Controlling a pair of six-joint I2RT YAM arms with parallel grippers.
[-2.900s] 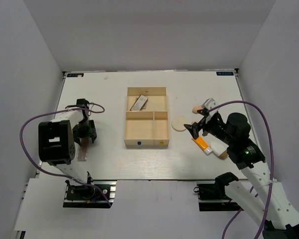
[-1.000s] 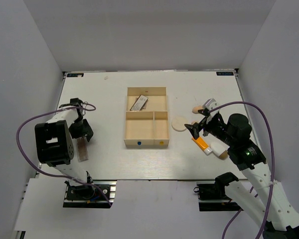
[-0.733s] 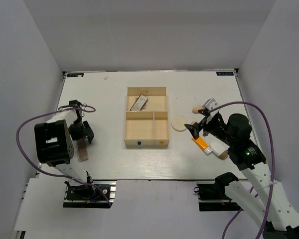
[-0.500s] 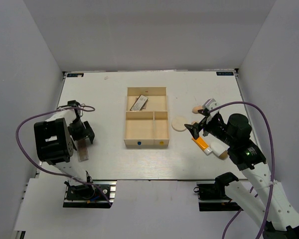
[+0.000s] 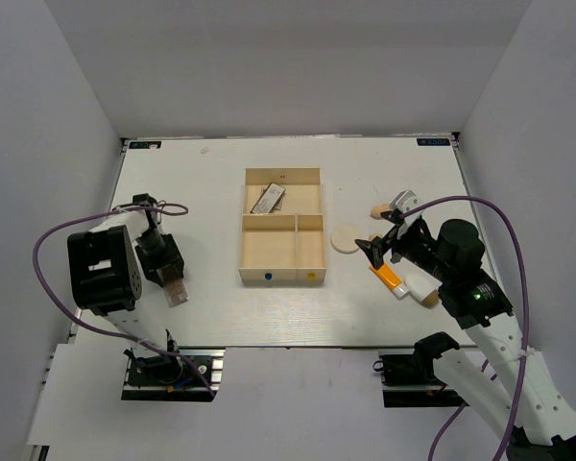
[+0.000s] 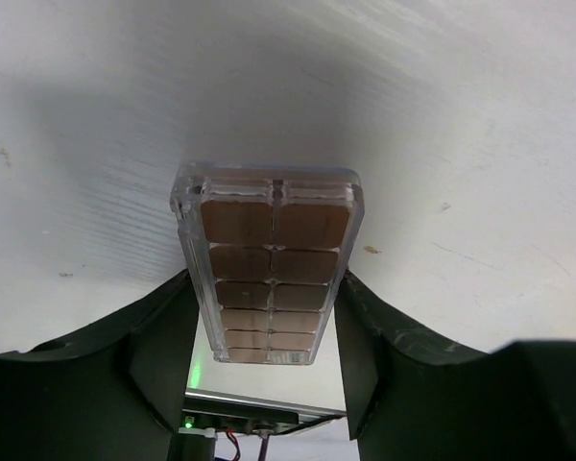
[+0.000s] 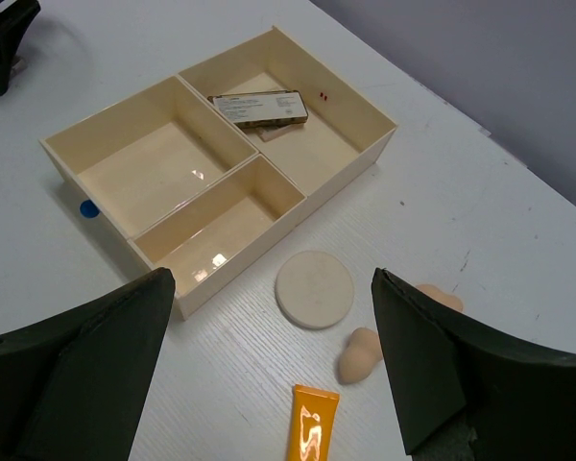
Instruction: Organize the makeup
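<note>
My left gripper (image 5: 170, 281) is shut on a flat brown palette (image 5: 176, 293) at the table's left side; in the left wrist view the palette (image 6: 269, 269) sits between my two fingers (image 6: 163, 355). A small printed box lies in the tray's far compartment, and it also shows in the right wrist view (image 7: 260, 108). My right gripper (image 5: 379, 248) is open and empty above the cream round pad (image 7: 314, 288), two peach sponges (image 7: 361, 353) and the orange tube (image 7: 310, 427). The white brown-capped bottle (image 5: 418, 284) lies beside the tube.
The pale wooden three-compartment tray (image 5: 242, 252) stands at the table's middle; its two near compartments hold nothing. The left arm's purple cable (image 5: 48, 250) loops over the table's left edge. The grey walls close in on three sides.
My left gripper has turned a little and closed on the palette, which has turned and shifted slightly right. The right arm has not moved.
</note>
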